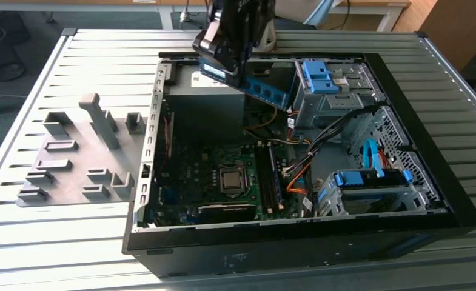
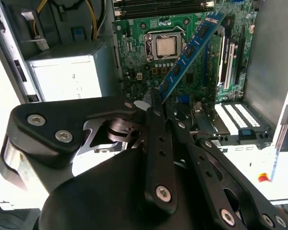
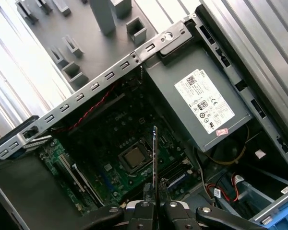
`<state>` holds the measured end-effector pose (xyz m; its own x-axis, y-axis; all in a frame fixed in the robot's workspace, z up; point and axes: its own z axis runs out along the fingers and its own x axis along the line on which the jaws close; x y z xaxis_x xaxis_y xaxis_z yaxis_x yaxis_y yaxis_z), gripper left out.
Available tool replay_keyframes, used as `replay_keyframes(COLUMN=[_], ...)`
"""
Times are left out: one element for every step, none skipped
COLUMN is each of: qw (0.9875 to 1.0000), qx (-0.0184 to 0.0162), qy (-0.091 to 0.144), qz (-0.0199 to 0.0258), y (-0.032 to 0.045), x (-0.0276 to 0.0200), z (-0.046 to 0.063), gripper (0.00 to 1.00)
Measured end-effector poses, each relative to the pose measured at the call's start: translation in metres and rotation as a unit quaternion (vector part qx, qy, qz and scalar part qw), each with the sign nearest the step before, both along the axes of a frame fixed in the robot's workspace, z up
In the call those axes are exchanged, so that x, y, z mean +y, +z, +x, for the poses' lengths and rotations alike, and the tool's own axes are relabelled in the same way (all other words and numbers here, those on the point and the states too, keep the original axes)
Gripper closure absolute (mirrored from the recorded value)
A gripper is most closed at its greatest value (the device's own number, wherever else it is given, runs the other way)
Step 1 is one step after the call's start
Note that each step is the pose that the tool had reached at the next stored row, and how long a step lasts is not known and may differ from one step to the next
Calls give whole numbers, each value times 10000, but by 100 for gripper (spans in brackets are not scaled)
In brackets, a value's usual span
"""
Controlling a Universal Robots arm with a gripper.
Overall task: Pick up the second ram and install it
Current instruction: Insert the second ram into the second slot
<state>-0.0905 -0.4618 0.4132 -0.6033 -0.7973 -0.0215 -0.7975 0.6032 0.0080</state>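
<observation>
Black and open at the top, the computer case (image 1: 302, 242) fills the near part of the exterior view, lying on its side on a slatted metal tabletop (image 1: 100, 48). Inside it sit the green motherboard (image 1: 213, 182) with its bare processor (image 1: 232, 179), and blue drive brackets (image 1: 367, 179) toward the exterior view's right. To the exterior view's left, a grey holder plate (image 1: 68, 176) with upright grey blocks rests on the tabletop. Above the far side of the case, the gripper (image 1: 236, 70) holds the second ram (image 1: 264, 90) in the air, its blue strip slanting down toward the exterior view's right, clear of the motherboard.

Black linkage arms dominate the near part of the second wrist view, and the fingers (image 2: 156, 103) pinch the middle part of the second ram (image 2: 192, 48), which reaches out over the processor (image 2: 165, 46) and the memory slots (image 2: 228, 57) without touching them. A pale power supply (image 2: 69, 76) lies beside the board.

Seen edge-on in the first wrist view, the second ram (image 3: 154, 153) rises as a thin line from between the closed-in fingers (image 3: 148, 191), hanging over the motherboard (image 3: 110, 143), with the labelled power supply (image 3: 201, 103) nearby.
</observation>
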Motion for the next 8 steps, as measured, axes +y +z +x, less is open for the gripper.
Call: replay_keyframes(qw=[10000,10000,9999,9998,9997,9996,9995,9993], qx=[0,0,0,0,0,0,0,0], qy=[-50,-97,-143,-187,-231,-278,-322,-364], qz=[0,0,0,0,0,0,0,0], y=[0,-1,-1,-1,-2,-2,-2,-2], x=[0,0,0,0,0,0,0,0], z=[0,1,1,1,1,2,3,3], gripper=[86,86,86,86,86,86,86,86])
